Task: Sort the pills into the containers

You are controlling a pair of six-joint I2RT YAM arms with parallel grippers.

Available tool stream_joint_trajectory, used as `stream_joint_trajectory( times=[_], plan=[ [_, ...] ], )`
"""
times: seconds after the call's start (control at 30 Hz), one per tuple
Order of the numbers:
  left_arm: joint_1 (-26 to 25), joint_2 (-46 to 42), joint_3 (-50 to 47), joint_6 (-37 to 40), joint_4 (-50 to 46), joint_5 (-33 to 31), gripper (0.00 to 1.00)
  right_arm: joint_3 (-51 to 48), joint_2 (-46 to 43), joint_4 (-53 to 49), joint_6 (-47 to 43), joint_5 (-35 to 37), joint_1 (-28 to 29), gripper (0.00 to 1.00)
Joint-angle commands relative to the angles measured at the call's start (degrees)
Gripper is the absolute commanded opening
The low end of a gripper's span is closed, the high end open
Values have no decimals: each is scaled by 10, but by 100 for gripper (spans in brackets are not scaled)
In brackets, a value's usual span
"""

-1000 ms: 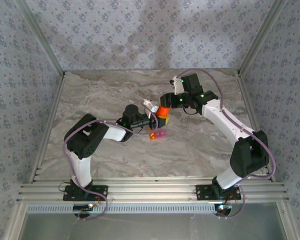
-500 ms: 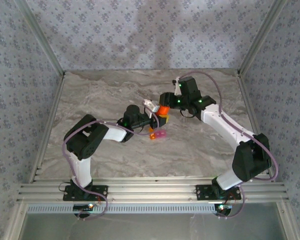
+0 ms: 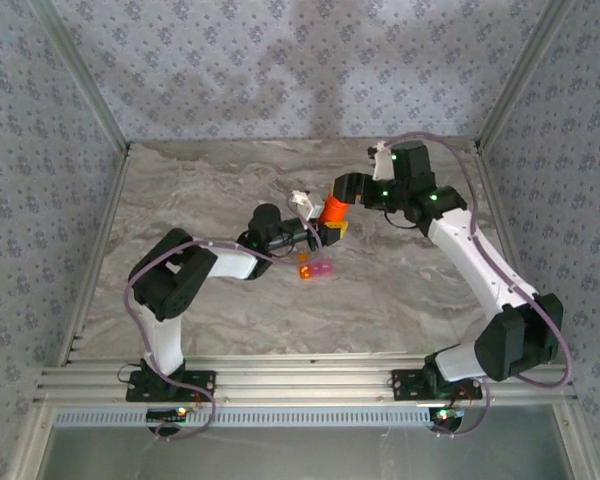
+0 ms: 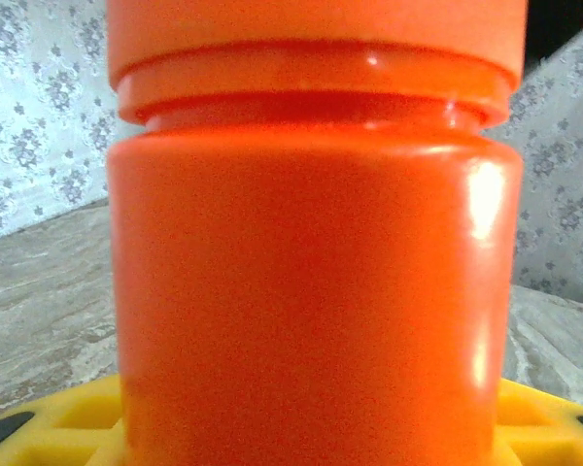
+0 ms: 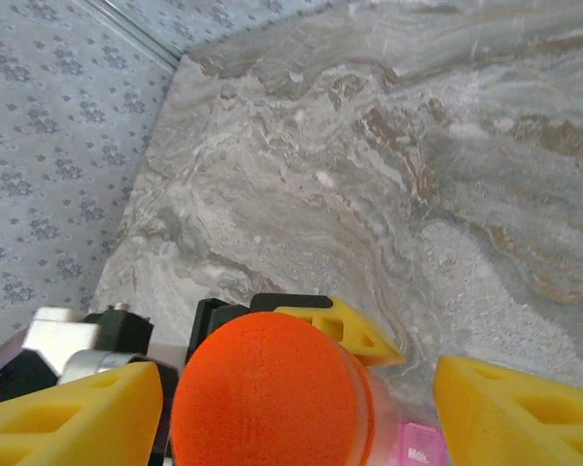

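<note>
Nearest my bases, the containers [image 3: 316, 269] lie on the marble table [image 3: 200, 190], the orange box and the pink box joined side by side, just in front of my left gripper [image 3: 326, 231]. That gripper is clamped on the lower body of the orange bottle [image 3: 332, 209]. Beyond it, my right gripper [image 5: 301, 374] hangs over the bottle's cap, its yellow fingers [image 5: 510, 413] spread wide to either side and holding nothing.

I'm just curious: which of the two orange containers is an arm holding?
The tall opaque orange bottle, in the left gripper; the tiny translucent orange box lies on the table.
</note>
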Motion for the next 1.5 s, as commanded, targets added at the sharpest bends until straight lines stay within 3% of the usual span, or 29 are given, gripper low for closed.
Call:
stream_joint_trajectory(
  times=[0.0,0.47,0.77,1.0,1.47],
  plan=[
    [16,-27,13,1,-9,50,0,23,-19,-18,-70,-37,-21,75],
    [97,-82,3,13,-118,202,0,157,73,-121,-266,-178,-36,74],
    [112,-79,18,14,-146,242,0,268,160,-257,-378,-177,6,76],
    [112,-73,21,11,-145,246,0,295,207,-289,-400,-154,23,76],
    [106,-58,34,3,-142,250,0,306,220,-286,-394,-158,32,68]
  ],
)
